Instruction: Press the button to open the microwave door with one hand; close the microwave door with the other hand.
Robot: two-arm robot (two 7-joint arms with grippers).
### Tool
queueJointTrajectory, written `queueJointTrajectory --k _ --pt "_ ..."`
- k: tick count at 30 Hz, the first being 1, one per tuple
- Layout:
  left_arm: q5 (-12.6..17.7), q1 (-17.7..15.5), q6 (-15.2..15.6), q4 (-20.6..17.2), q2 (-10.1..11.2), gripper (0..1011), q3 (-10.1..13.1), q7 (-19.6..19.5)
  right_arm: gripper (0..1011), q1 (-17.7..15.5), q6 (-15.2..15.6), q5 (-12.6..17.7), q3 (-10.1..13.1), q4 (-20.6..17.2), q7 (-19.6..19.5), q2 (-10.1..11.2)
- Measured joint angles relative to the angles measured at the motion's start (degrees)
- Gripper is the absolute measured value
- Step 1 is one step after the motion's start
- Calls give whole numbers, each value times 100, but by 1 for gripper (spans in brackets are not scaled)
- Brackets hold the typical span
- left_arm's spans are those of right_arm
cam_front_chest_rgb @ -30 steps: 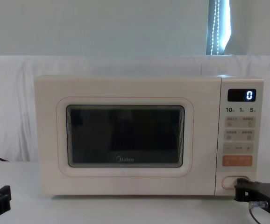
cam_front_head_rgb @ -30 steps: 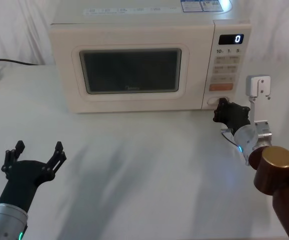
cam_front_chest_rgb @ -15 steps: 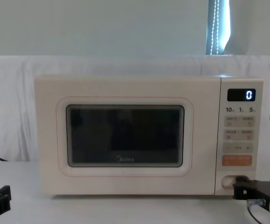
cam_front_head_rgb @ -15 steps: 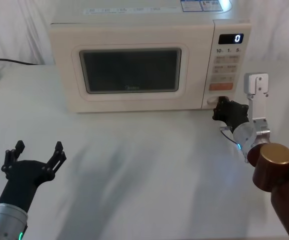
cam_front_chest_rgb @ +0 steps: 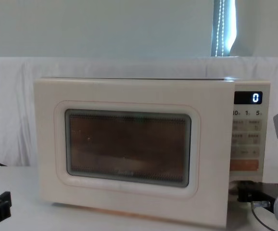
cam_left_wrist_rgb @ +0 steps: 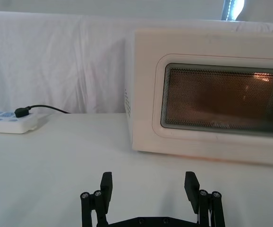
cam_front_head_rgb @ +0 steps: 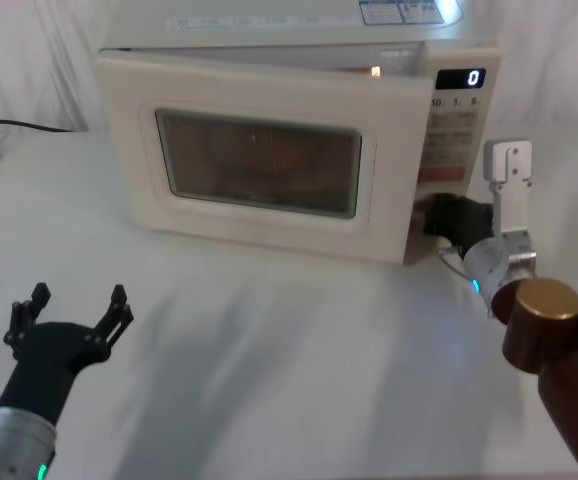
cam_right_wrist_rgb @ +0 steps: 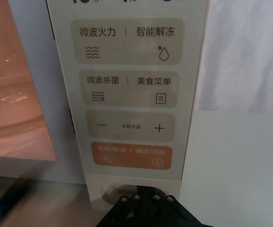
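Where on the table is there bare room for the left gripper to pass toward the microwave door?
Bare table stretches between the left gripper, open and low near the front edge, and the microwave door, ajar. It is crowded at the right: the right gripper sits at the button beside the door's swung-out edge.

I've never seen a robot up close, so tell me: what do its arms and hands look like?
Both end in a black blocky gripper with notched fingers: the left gripper and the right gripper. Behind each sits a silver-grey wrist link with a small blue-green light. The right arm also shows a rounded maroon joint, a white bracket and a thin cable.
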Motion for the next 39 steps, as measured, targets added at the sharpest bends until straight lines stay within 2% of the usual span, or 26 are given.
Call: queueJointTrajectory --k 10,16,21,30,39 --pt "0 0 0 0 0 1001 0 0 0 11 0 -16 14 7 1 -15" --pt "0 0 0 0 0 1001 0 0 0 -163 105 -8 24 -257 41 -19" --pt "0 0 0 0 0 1001 0 0 0 -428 268 9 20 -637 67 -12" --pt "0 0 0 0 0 1001 0 0 0 -1207 738 51 -37 -1823 85 34" --pt "0 0 0 0 0 1001 0 0 0 -1905 924 68 -90 -2786 33 72"
